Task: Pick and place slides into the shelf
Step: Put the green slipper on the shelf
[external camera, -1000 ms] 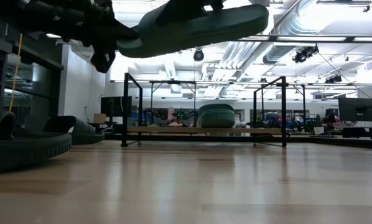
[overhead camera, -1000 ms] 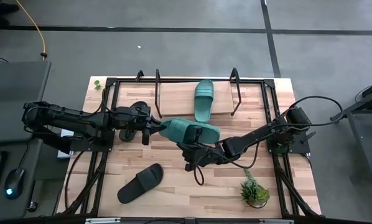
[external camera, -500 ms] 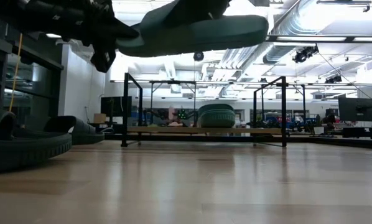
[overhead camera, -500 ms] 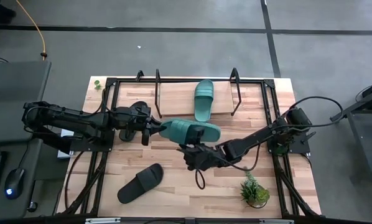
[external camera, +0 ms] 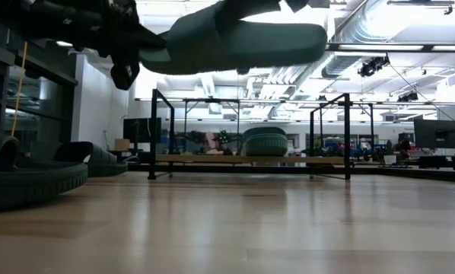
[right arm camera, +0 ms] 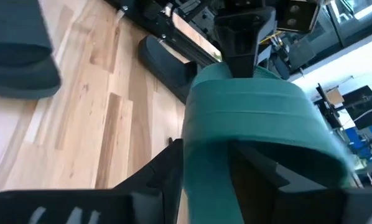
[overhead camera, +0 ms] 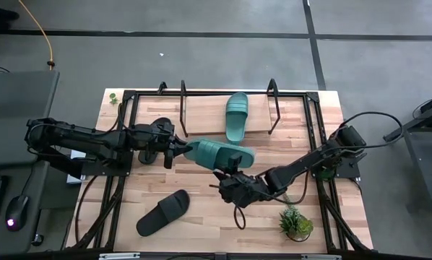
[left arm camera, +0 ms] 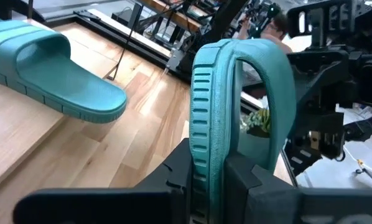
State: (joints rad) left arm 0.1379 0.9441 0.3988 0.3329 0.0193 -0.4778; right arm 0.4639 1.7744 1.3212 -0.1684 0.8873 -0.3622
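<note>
Above mid-table, left pincer (overhead camera: 178,149) — arm outstretched — grips teal slide (overhead camera: 219,153).

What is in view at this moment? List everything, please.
teal slide on the shelf: 1, teal-green, lying on the board at the table's far side.
held teal slide: 1, teal-green, lifted above the table's middle, clamped by the left gripper.
black slide near the front: 1, black, flat on the tabletop, front left.
black slide under the left arm: 1, black, mostly hidden.
shelf: 1, light wood in black frame, far side.
potted plant: 1, green, front right.
left gripper: 1, dark, at the slide's left end, jaws closed on it.
right gripper: 1, dark, on the slide's near edge.
</note>
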